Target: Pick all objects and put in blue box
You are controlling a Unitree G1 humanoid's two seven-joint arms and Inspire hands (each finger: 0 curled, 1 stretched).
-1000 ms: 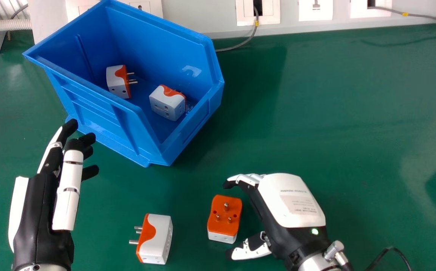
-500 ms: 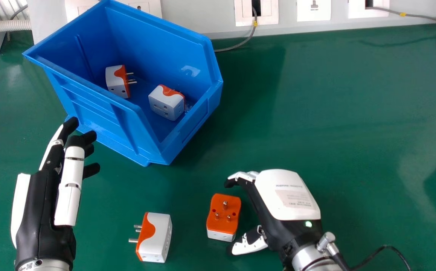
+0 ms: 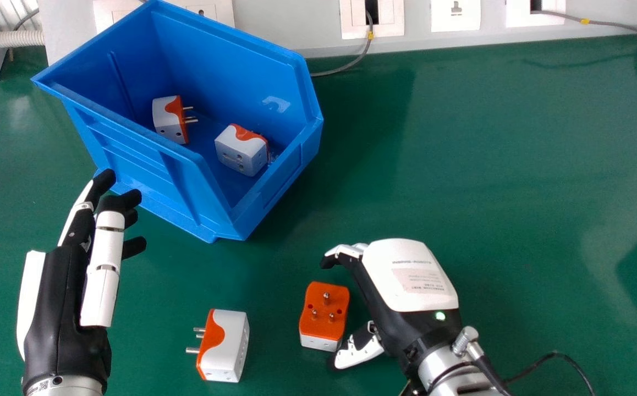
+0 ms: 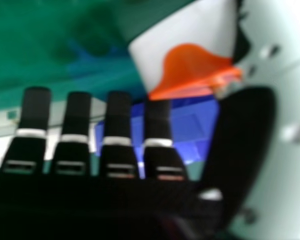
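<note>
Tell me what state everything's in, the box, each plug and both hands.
Box, upright, open-topped, two plugs inside
Left box plug, on its side, pins right
Right box plug, pins mostly hidden
Left table plug, on its side, pins left
Right table plug, pins up
Left hand, open, empty
Right hand, open around right table plug

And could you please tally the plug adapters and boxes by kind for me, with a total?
Blue box: 1
Orange-and-white plug adapters: 4 (two inside the box, two outside it)
Total: 5
</note>
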